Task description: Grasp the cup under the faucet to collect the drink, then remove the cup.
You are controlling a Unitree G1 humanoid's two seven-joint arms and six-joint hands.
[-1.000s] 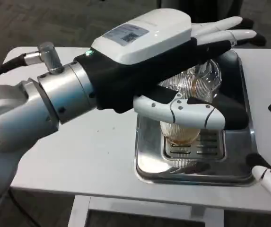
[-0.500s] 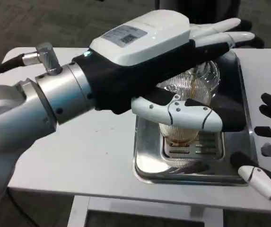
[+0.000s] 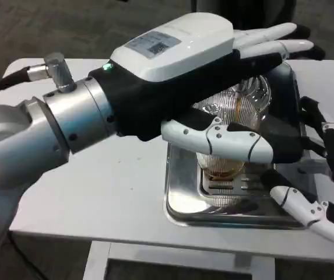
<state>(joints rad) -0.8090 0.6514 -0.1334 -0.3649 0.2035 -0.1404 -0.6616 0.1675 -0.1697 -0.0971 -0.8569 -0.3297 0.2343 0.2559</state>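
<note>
Left robot hand (image 3: 213, 93) hides cup (image 3: 231, 125) rim; faucet unseen.

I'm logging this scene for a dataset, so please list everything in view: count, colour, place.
cup: one, clear ribbed, a little amber drink at its bottom, standing on the tray's grate, with the left hand around it.
stream of drink: one, thin amber, running down into the cup.
drip tray: one, shiny steel with a slotted grate, on the right part of the table.
table: one, white, under everything.
floor: dark grey, beyond the table.
left hand: one, white back, black and white fingers, reaching from the left over and around the cup.
left forearm: one, silver, picture's left.
right hand: one, black and white fingers spread, at the tray's right edge, holding nothing.
</note>
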